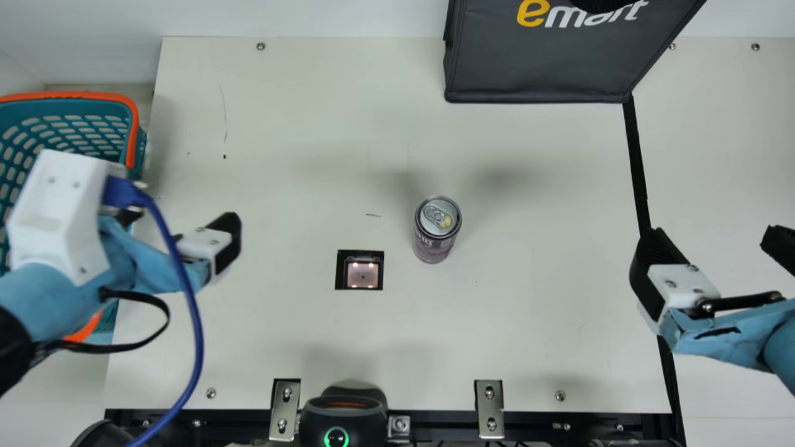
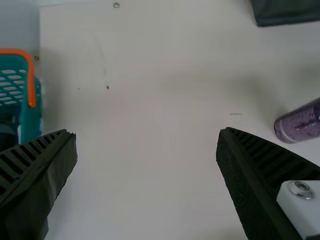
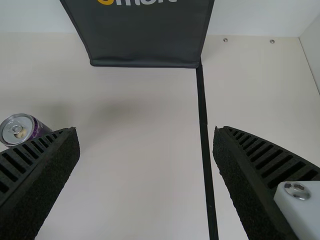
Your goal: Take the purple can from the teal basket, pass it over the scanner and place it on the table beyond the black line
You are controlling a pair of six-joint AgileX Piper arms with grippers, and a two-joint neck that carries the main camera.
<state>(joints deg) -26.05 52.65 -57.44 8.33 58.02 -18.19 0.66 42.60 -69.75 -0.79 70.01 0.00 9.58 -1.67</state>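
Purple can (image 1: 438, 242) stands up straight on the table (image 1: 528, 323), near the scanner (image 1: 363, 275), on the side toward the black line (image 1: 636, 158). It is between the two claws, well apart from both. The left claw (image 2: 146, 134) and the right claw (image 3: 145, 131) are both wide apart and hold nothing. I cannot tell which is nearer. The right claw seems best for the trip over the line, so it should go left and hug the can's tall sides.
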